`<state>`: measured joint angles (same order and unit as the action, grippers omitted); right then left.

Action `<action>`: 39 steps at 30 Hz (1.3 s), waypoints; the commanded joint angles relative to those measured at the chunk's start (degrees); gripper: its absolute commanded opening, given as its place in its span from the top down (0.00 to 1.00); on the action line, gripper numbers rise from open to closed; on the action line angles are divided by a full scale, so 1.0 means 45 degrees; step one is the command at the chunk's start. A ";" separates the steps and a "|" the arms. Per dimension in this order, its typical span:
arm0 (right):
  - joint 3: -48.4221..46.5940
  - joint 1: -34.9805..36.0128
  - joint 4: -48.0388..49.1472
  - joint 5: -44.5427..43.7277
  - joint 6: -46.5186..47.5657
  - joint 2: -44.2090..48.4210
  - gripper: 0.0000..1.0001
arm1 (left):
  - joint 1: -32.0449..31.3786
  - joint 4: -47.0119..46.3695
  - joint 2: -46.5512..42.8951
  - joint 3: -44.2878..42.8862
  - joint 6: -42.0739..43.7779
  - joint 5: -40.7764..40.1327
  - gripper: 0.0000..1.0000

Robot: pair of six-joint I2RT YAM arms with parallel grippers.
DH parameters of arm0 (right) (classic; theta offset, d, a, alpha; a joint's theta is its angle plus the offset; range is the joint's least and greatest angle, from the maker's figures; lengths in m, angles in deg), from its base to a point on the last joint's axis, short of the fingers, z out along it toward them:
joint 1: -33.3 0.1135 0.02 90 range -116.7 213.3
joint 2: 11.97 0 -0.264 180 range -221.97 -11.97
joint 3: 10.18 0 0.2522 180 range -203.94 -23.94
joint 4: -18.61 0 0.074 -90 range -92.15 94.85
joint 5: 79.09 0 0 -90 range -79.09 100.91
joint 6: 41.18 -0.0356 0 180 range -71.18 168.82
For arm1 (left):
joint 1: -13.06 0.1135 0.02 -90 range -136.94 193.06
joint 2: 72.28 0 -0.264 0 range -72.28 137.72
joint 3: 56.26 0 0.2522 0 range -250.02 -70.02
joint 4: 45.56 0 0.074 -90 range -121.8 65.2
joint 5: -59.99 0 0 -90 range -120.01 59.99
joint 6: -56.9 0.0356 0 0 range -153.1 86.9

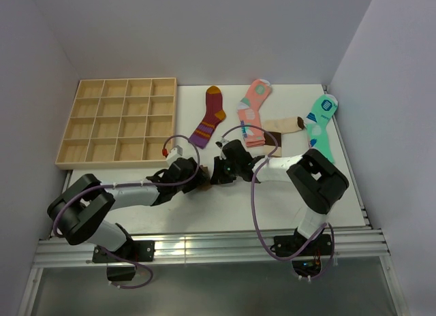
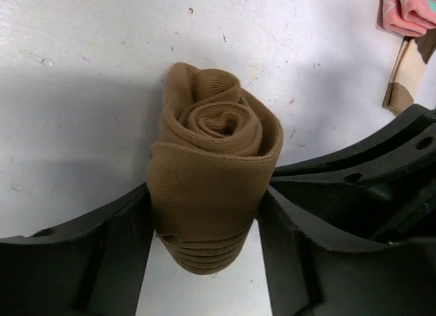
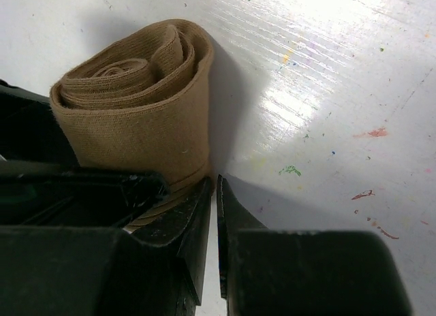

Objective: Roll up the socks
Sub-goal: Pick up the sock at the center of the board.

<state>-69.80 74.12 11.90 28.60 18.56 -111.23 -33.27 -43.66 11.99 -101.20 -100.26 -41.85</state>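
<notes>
Rolled mid-brown knit sock [image 2: 214, 125] stands between wide-spread fingers of the left gripper [image 2: 208, 193], grip unclear; right gripper [image 3: 214, 186], at three o'clock, nearly closed, empty.

Note the wooden tray [image 1: 119, 122], gridded into square compartments, at the far left of the white table [image 1: 225, 210]. To its right, note in order: maroon sock [image 1: 210, 117] with orange toe and purple stripes; pink patterned sock [image 1: 253, 112]; mint-green patterned sock [image 1: 320, 122] along the right edge. All lying flat.
</notes>
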 commanded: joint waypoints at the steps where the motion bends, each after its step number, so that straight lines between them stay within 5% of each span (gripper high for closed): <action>1: -0.0120 -0.0067 -0.0043 -0.0084 0.0026 -0.0325 0.85 | -0.0018 0.0780 0.0512 0.0014 0.0334 0.0286 0.36; 9: 0.0406 -0.0261 0.0250 -0.0240 -0.0364 0.0475 0.85 | -0.0037 0.0877 0.0492 0.0073 0.0392 0.0208 0.68; 14: 0.1031 -0.0749 0.0503 -0.0202 -0.0521 0.1568 0.81 | -0.0037 0.0975 0.0512 -0.0005 0.0587 0.0228 0.79; 22: 0.1072 -0.0789 0.1148 0.0619 -0.0853 0.2762 0.60 | -0.0037 0.0742 0.0551 -0.0025 0.1017 0.0501 0.81; 39: 0.0896 -0.0867 0.2457 0.0795 -0.2221 0.1668 0.44 | -0.0037 0.0135 0.1000 -0.0103 0.1525 0.1478 0.82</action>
<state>-64.23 70.62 20.51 32.80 9.42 -103.32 -33.20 -46.83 14.88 -101.66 -95.45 -37.17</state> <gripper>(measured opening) 0.554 0.381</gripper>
